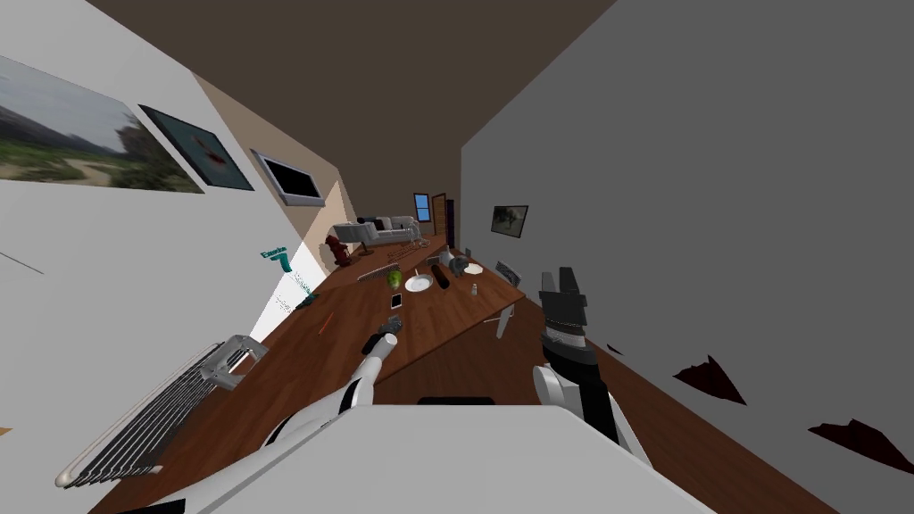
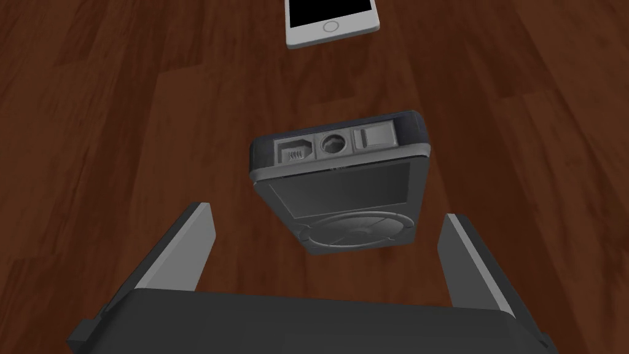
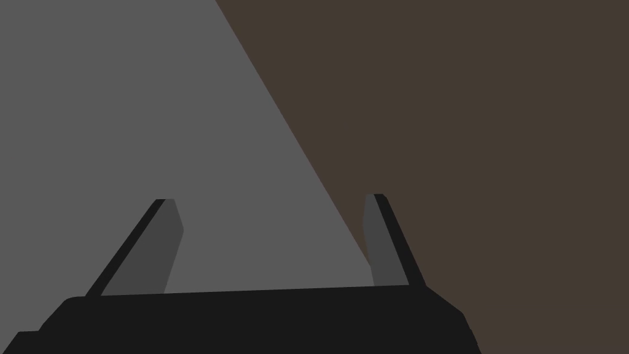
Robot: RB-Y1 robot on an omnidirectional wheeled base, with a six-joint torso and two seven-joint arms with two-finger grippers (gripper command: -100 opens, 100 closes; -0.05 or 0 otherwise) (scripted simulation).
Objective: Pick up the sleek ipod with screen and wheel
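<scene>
My left end effector [image 2: 327, 211] released, 2 fingers [image 2: 184, 246] flank grey ipod [image 2: 344, 184] on worktop [image 2: 123, 123], untouched, just left of centre in head view. Risk: uneven closing pushes ipod toward white phone [image 2: 332, 21] beyond; right end effector [image 3: 269, 198] released.

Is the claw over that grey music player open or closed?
Open. The left gripper has its two fingers wide apart, one on each side of the ipod, touching neither edge.

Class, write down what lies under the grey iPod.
The brown wooden table shows all round the iPod; the patch directly beneath it is hidden by its body.
</scene>
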